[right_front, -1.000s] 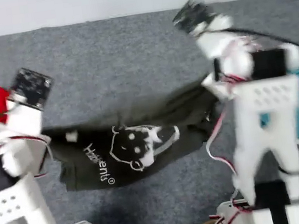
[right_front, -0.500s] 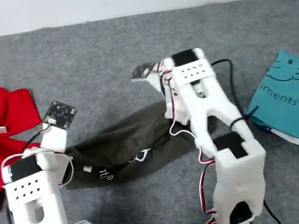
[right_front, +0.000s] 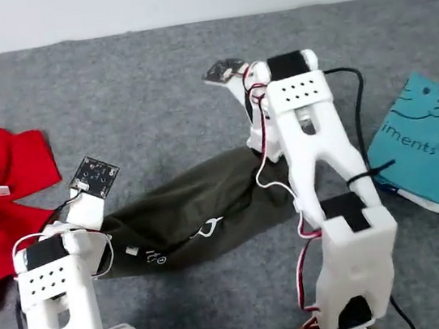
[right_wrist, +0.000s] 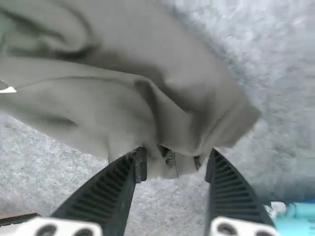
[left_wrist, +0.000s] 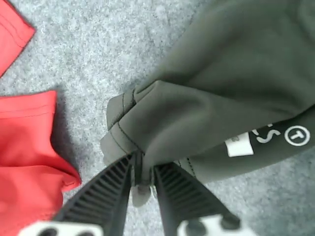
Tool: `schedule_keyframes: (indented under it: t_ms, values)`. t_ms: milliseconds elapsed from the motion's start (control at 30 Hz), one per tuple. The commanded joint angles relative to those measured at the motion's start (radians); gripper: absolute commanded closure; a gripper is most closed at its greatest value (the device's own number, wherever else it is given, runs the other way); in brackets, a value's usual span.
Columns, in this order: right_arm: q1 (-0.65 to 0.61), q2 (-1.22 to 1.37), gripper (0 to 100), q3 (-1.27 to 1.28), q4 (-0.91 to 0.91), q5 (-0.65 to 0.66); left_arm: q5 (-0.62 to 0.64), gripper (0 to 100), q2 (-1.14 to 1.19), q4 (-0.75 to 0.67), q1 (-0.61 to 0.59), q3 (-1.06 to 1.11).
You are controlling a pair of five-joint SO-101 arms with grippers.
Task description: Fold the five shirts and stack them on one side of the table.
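Where the left tool (left_wrist: 142,172) meets cloth, it is clenched on a pinch of hem at the left end of the dark green shirt (right_front: 184,206), its ribbed jaws nearly together with a thin fold between them. I take that grip to be an anchor, holding this end down so the cloth can be drawn into a fold. At the other end the right tool (right_wrist: 175,157) is released: its jaws stand apart on either side of a thick bunch of the same shirt, which rests on the grey tabletop (right_front: 135,86) rather than hanging from them. The shirt runs as a long, narrow, doubled-over band between the two arms, slanting from near left to farther right, with a white label (left_wrist: 239,145) and part of its print showing on the near edge. To me it looks folded lengthwise but not yet squared up. A red shirt (right_front: 2,187) lies crumpled at the left edge, just beside the pinched hem and apart from it, apparently waiting its turn. A teal shirt (right_front: 425,144) lies flat and folded at the right edge, with a strip of other cloth showing under it, so I would guess that side is where the stack is kept.
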Motion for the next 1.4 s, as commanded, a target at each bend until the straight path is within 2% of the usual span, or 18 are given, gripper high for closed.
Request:
schedule_keyframes:
  t_ms: [0, 200, 367, 467, 600, 767, 1000, 1167, 1367]
  values:
    - [0.012, -0.134, 81.6, 0.041, 0.045, -0.009, 0.000, 99, -0.032, -0.023, -0.006, -0.008]
    - [0.008, -0.315, 81.6, 0.241, 0.045, -0.009, -0.002, 99, -0.032, -0.023, -0.005, -0.008]
    - [-0.044, -0.415, 81.3, 0.410, 0.044, -0.020, -0.002, 99, -0.032, -0.031, -0.005, -0.010]
    - [-0.088, -0.384, 81.2, 0.450, 0.041, -0.089, -0.002, 99, -0.031, -0.057, -0.005, -0.004]
    - [-0.140, -0.278, 81.2, 0.448, 0.039, -0.189, -0.002, 99, -0.032, -0.084, -0.003, -0.004]
    - [-0.166, -0.174, 81.2, 0.440, -0.001, -0.239, -0.002, 99, -0.032, -0.094, -0.003, -0.004]
    - [-0.128, -0.064, 81.2, 0.307, -0.019, -0.241, -0.002, 99, -0.032, -0.087, -0.005, -0.002]
    - [-0.074, -0.018, 81.3, 0.221, 0.031, -0.238, -0.002, 99, -0.031, -0.087, -0.005, -0.002]
    - [-0.056, -0.013, 81.2, 0.193, 0.033, -0.241, -0.002, 99, -0.028, -0.092, 0.000, -0.002]
